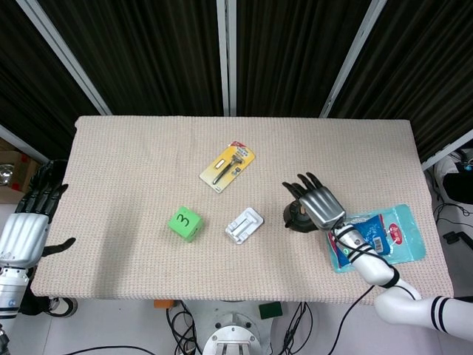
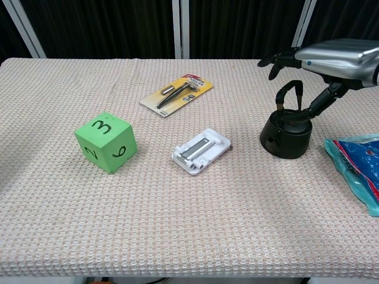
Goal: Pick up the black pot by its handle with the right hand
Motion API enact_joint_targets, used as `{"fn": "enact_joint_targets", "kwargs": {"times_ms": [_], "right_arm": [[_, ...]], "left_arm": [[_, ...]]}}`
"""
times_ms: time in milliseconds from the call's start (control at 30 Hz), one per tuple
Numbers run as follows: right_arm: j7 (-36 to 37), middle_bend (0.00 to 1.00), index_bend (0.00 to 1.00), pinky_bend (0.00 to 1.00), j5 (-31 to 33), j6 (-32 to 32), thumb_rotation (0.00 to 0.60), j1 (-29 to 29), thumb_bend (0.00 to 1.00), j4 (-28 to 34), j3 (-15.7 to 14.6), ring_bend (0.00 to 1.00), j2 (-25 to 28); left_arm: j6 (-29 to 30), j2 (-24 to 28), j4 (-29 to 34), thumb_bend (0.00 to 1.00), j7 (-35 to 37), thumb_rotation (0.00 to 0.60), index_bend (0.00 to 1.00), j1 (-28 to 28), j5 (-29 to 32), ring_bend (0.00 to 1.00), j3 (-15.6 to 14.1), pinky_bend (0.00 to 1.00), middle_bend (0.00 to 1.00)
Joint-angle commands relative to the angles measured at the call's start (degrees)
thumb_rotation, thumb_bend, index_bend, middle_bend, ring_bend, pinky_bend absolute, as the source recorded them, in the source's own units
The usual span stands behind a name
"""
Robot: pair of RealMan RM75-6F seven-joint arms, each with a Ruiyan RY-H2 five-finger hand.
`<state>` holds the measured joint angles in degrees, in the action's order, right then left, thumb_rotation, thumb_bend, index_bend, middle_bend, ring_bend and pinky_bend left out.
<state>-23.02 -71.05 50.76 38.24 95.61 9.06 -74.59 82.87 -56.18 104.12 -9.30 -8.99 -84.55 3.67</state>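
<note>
right robot hand point(image 1: 320, 205): brushed silver back plate, black fingers point(image 2: 278, 58), black thumb seen in the chest view
right wrist: silver, narrow, with a thin black cable looped along it
right forearm point(image 1: 414, 318): glossy white shell, black bands near the tabletop's front right corner
left robot hand point(image 1: 26, 228): same build, ribbed silver back, black fingers and thumb
left wrist: silver-grey cuff below the back plate
</note>
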Motion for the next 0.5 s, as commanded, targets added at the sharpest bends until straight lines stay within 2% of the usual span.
{"fn": "enact_joint_targets", "kwargs": {"times_ms": [33,200,500], "right_arm": [[-0.2,0.27,0.19,0.0,0.6,-0.4,0.385,0.6,0.18,-0.3,0.0,0.03,-0.3],[-1.5,0.37,0.36,0.0,3.0,-1.6,0.374,2.2,0.18,-0.9,0.1,0.14,-1.1],[-2.0,0.44,0.49,0.0,5.2,-1.5,0.372,3.5,0.18,-1.6,-0.1,0.3,-1.8]], "left_arm": [[0.0,0.0,-0.1,0.0,0.2,0.589,0.06,0.0,0.1,0.02,0.0,0.13,0.02],[0.0,0.1,-0.1,0.0,0.3,0.59,0.06,0.0,-0.1,0.02,0.0,0.13,0.02],[0.0,0.1,-0.3,0.0,0.7,0.589,0.06,0.0,0.1,0.02,0.1,0.13,0.02]]}}
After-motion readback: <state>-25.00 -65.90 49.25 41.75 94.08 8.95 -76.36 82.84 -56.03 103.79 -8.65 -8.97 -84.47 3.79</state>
